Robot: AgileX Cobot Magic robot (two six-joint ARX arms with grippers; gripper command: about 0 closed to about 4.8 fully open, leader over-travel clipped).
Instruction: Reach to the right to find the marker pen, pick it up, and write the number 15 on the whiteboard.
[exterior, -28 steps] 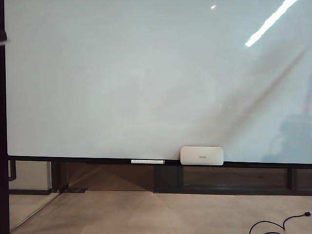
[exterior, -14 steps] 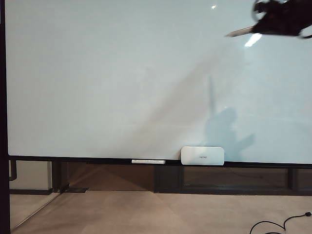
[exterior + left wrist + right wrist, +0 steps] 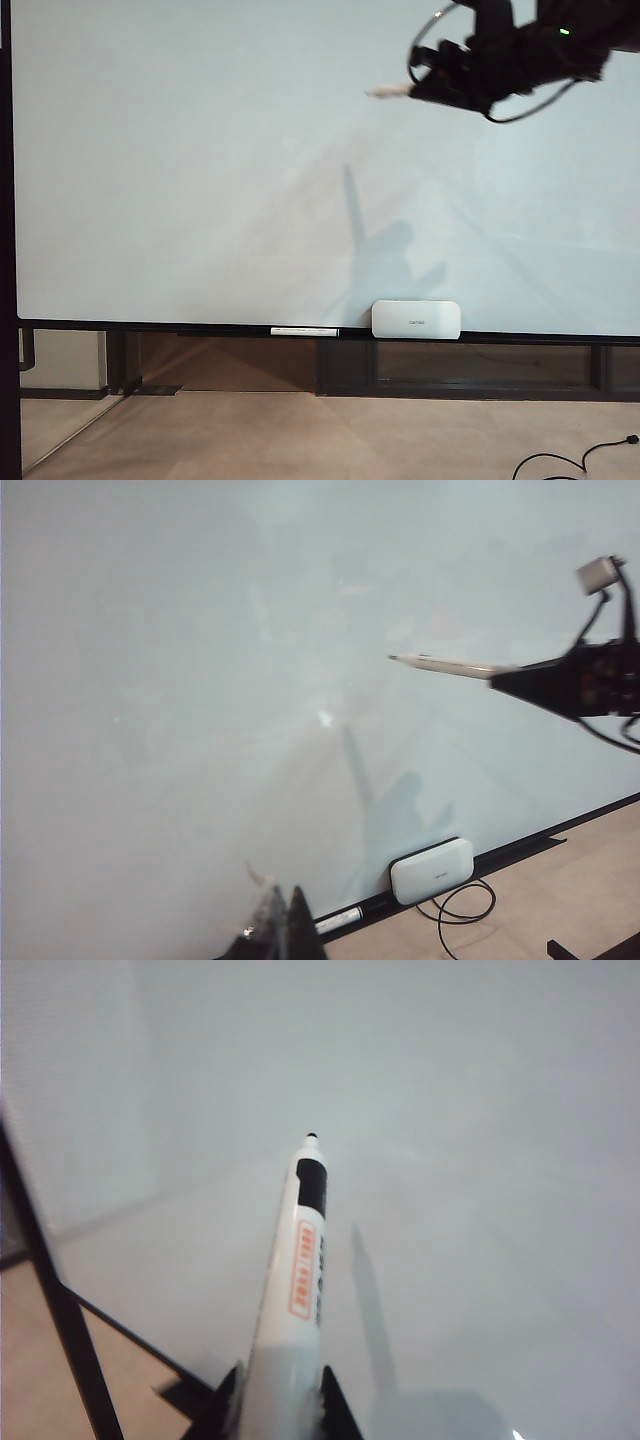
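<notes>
Exterior view: marker pen [image 3: 390, 91] tip-leftward, near-level.

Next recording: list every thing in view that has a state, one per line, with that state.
Marker pen: uncapped, held in the right tool, tip pointing at the board, not visibly touching.
Right tool: shut on the marker pen, high on the right.
Left tool: fingers together, holding nothing.
Whiteboard: blank, no digits.
Eraser: resting on the bottom rail.
Second pen: lying on the rail.

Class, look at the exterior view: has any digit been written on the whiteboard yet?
No. The whiteboard shows only shadows, and the marker pen in the right end effector is held off it.
</notes>
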